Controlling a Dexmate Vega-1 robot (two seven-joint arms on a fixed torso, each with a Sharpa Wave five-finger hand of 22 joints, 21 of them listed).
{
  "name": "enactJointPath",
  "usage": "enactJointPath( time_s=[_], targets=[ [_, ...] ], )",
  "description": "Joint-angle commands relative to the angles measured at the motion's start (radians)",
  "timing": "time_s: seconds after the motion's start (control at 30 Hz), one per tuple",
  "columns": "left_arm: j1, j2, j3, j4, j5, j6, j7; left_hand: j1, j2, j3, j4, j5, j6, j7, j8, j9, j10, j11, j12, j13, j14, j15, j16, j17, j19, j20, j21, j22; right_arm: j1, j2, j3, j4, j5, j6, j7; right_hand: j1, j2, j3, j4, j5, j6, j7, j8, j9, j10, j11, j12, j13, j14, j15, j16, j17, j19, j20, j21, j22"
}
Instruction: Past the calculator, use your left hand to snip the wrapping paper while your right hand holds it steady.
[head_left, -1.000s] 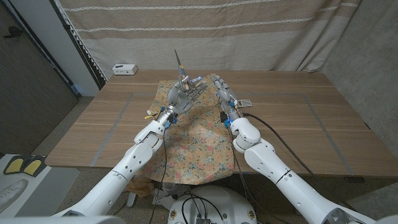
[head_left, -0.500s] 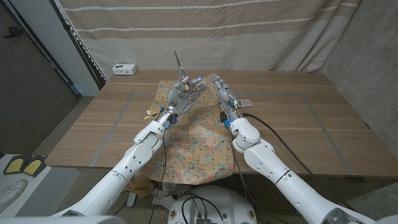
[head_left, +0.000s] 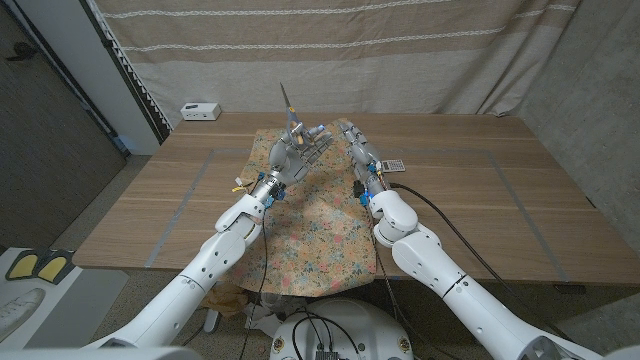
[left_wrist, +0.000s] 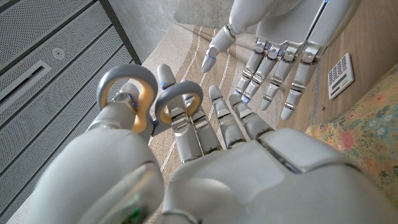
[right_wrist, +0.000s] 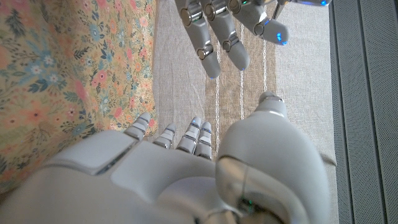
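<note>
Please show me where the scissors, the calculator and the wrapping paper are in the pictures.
scissors (left_wrist: 127, 99): left wrist view, on the grey handle ring.
calculator (left_wrist: 340, 74): left wrist view, on its keypad.
wrapping paper (head_left: 320, 235): head view, on the flowered sheet between the arms.

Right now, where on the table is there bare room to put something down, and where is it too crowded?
Bare wood lies on the left of the table, between its left edge and the flowered wrapping paper, and on the right beyond the calculator. The far middle is crowded: the left robot hand holding scissors stands close beside the right robot hand.
</note>
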Motion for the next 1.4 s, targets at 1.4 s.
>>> enactJointPath(
  time_s=[1.4],
  targets=[
    [-0.018, 0.024, 0.028, 0.020, 0.117, -0.074, 0.055, -0.054, -0.014, -0.288, 0.000, 0.072, -0.461, -0.183, 0.018, 0.007, 0.084, -0.081, 0.006, 0.040, -0.004, -0.167, 0.006, -0.010, 0.006, -0.067, -0.005, 0.001, 0.004, -0.001, -0.004, -0.010, -0.022, -0.002, -0.009, -0.003, 0.007, -0.014, -0.001, -0.001, -0.032, 0.007, -0.013, 0.001, -0.014, 0.002, 0.000, 0.000, 0.002, -0.037, 0.007, 0.000, 0.004, 0.012, 0.004, 0.001]
  ],
)
